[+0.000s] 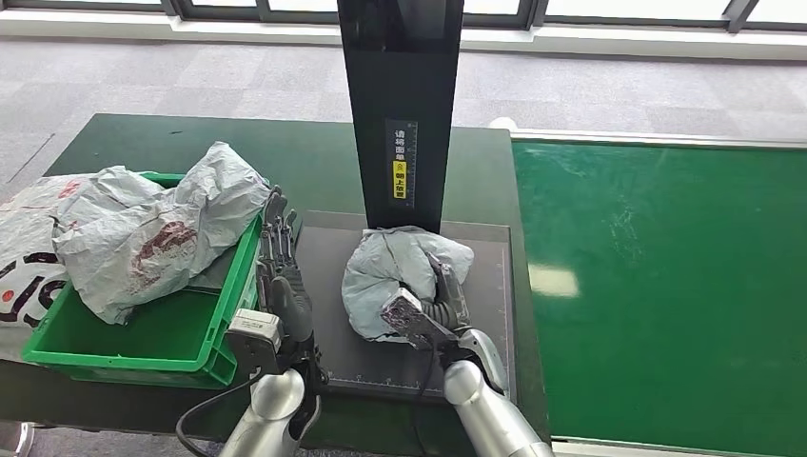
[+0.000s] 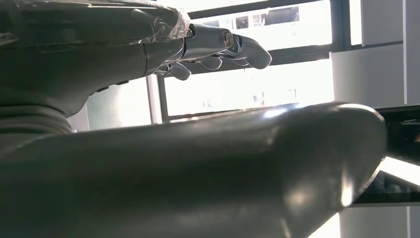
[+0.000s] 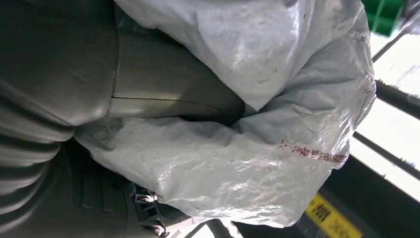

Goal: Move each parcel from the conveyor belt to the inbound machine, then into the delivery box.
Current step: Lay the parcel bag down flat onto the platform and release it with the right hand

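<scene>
A crumpled grey parcel (image 1: 395, 271) lies on the dark platform (image 1: 490, 286) of the inbound machine, at the foot of its black post (image 1: 400, 105). My right hand (image 1: 433, 305) grips this parcel from its near side. The right wrist view shows the grey parcel (image 3: 257, 163) pressed against my right hand (image 3: 163, 94), bag folds wrapping the thumb. My left hand (image 1: 281, 262) hangs open between the platform and the green delivery box (image 1: 181, 333), fingers extended and holding nothing. Its fingers (image 2: 233, 44) point out with nothing in them in the left wrist view.
Two larger grey parcels (image 1: 157, 228) are piled in the green box, one spilling over its left rim. The green conveyor belt (image 1: 657, 286) stretches along the right side. The dark green table (image 1: 314, 162) carries the box and machine.
</scene>
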Action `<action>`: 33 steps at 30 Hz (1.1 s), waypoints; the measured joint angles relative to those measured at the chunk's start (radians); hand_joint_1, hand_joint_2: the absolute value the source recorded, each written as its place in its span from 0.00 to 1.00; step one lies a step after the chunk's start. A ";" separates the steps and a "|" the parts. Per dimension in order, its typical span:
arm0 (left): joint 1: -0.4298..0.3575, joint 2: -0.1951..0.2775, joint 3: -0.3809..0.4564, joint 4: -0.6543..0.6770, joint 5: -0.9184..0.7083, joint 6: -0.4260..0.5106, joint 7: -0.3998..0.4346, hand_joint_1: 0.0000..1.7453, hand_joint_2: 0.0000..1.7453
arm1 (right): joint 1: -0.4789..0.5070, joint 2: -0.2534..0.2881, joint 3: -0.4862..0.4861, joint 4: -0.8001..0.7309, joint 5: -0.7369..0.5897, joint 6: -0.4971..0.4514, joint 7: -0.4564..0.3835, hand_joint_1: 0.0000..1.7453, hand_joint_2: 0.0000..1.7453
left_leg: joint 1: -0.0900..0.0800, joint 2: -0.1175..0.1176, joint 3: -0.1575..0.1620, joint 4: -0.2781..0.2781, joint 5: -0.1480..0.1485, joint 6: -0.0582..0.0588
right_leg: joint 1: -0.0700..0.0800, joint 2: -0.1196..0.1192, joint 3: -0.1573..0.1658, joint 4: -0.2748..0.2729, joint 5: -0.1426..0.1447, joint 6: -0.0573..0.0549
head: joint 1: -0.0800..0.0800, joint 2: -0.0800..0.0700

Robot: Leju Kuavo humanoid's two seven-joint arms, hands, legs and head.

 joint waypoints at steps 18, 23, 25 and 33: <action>0.052 0.018 0.000 -0.038 -0.052 0.175 0.030 0.00 0.00 | 0.275 -0.126 0.170 -0.484 -0.365 0.230 -0.072 0.00 1.00 | -0.001 -0.001 -0.002 0.000 -0.001 0.001 | -0.001 -0.002 -0.001 -0.001 0.000 0.000 | 0.000 0.000; 0.056 0.020 0.000 -0.041 -0.112 0.204 0.075 0.00 0.00 | 0.360 -0.169 0.133 -0.591 -0.352 0.203 -0.052 0.00 1.00 | -0.001 -0.001 -0.005 0.000 -0.001 0.001 | -0.001 -0.001 -0.001 -0.002 -0.001 0.000 | 0.000 0.000; 0.056 0.023 0.000 -0.040 -0.120 0.204 0.080 0.00 0.00 | 0.383 -0.181 0.116 -0.610 -0.337 0.202 -0.041 0.00 1.00 | -0.001 -0.001 -0.008 0.000 -0.001 0.001 | -0.001 -0.001 -0.001 -0.002 -0.001 0.000 | 0.000 0.000; 0.056 0.038 -0.009 -0.030 -0.121 0.102 0.116 0.00 0.00 | 0.464 -0.205 0.059 -0.687 -0.303 0.204 -0.009 0.00 1.00 | -0.001 -0.001 -0.003 0.000 -0.001 0.001 | 0.000 -0.002 -0.001 -0.001 -0.001 0.000 | 0.000 0.000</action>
